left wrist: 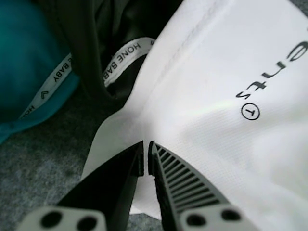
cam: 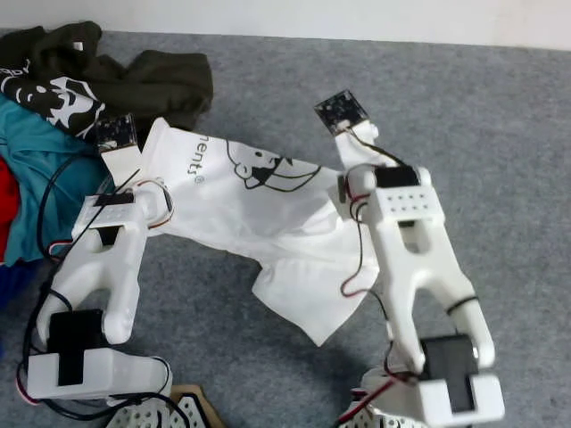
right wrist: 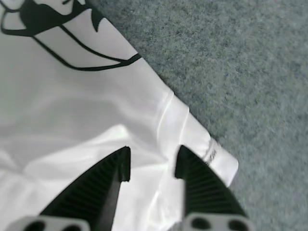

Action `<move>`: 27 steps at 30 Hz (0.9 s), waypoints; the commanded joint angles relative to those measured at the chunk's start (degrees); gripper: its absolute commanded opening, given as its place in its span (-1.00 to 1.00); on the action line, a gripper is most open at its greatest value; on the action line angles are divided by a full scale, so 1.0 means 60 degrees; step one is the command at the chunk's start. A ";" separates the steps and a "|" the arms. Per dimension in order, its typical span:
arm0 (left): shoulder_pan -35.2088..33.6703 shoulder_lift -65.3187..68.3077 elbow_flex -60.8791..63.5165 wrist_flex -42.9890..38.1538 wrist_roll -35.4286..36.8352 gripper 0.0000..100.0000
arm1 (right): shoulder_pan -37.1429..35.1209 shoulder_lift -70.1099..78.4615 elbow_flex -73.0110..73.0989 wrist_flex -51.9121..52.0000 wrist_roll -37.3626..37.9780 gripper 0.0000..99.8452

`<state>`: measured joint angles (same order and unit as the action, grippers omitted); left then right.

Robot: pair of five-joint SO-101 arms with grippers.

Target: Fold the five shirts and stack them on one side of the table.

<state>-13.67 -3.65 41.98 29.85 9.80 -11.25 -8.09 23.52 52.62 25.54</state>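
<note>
**High view.** A white shirt [cam: 268, 214] with a black line drawing lies spread and rumpled across the middle of the grey desk [cam: 500, 134]. One corner reaches toward 10 o'clock and another trails toward 6 o'clock. A black shirt [cam: 134, 80] and a teal shirt [cam: 36, 178] are heaped together at 10 o'clock, just beside the white shirt's upper corner. The left gripper [cam: 125, 160] sits at that corner. The right gripper [cam: 355, 147] stands over the shirt's edge at about 1 o'clock.

**Left wrist view.** The left gripper [left wrist: 146, 161] is clenched, its fingers all but touching, and pinches the edge of the white shirt [left wrist: 216, 72]. The black shirt [left wrist: 96, 48] and the teal shirt [left wrist: 29, 62] lie just beyond that edge, with the desk [left wrist: 43, 159] beside them.

**Right wrist view.** The right gripper [right wrist: 151, 163] is released, fingers parted, above the white shirt [right wrist: 72, 110] near a hemmed sleeve end. Bare desk [right wrist: 240, 62] lies past the hem.
</note>
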 commanded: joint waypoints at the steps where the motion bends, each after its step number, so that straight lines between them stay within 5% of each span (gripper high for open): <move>1: 0.0154 -0.0447 -0.0037 -0.0147 -0.0015 -0.91 | -0.0066 -0.1824 0.0608 0.0667 -0.0147 -1.00; 13: 0.0154 -0.0447 -0.0037 -0.0147 -0.0015 -0.91 | -0.1136 -0.2557 0.3582 -0.0168 -0.0440 -0.99; 27: 0.0168 -0.0447 -0.0037 -0.0147 -0.0015 -0.91 | -0.1516 0.1077 0.0154 -0.0828 -0.0703 -0.99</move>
<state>-13.67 -3.65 41.98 29.85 9.80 -20.40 -4.92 33.19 48.57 21.85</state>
